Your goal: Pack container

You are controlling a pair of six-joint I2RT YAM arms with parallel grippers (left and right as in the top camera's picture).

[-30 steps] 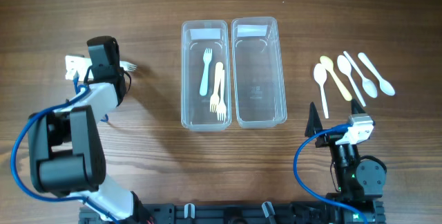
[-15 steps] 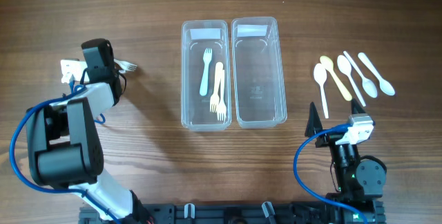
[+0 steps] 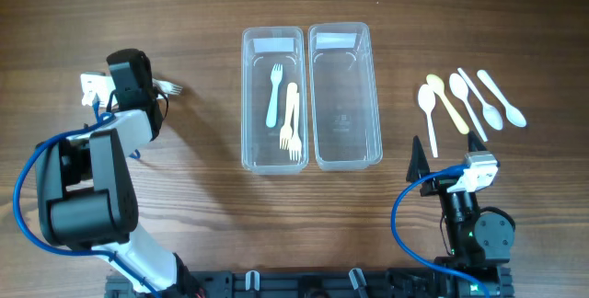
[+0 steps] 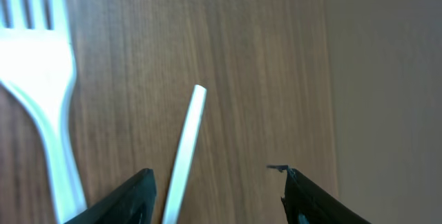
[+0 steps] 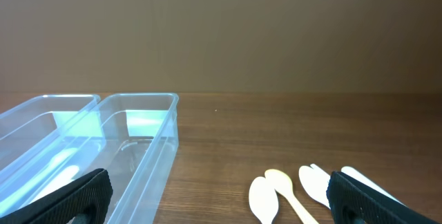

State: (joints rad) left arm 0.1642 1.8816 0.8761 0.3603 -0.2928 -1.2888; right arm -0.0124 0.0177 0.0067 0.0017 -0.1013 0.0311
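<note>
Two clear containers stand side by side. The left container (image 3: 248, 105) holds three forks (image 3: 287, 109); the right container (image 3: 371, 96) is empty. My left gripper (image 3: 129, 73) is at the far left, open over white forks whose tines (image 3: 169, 87) stick out beside it. In the left wrist view the open jaws (image 4: 217, 179) straddle a white handle (image 4: 186, 141), apart from it, with a white fork (image 4: 38, 79) to the left. My right gripper (image 5: 221, 189) is open and empty, raised near the front right, facing the containers and spoons (image 5: 276, 189).
Several white and yellow spoons (image 3: 465, 100) lie in a row at the right of the table. The containers also show in the right wrist view (image 5: 148, 124). The table's far edge shows in the left wrist view (image 4: 331, 79).
My left gripper has shifted slightly to the left over the white forks. The right arm has not moved.
</note>
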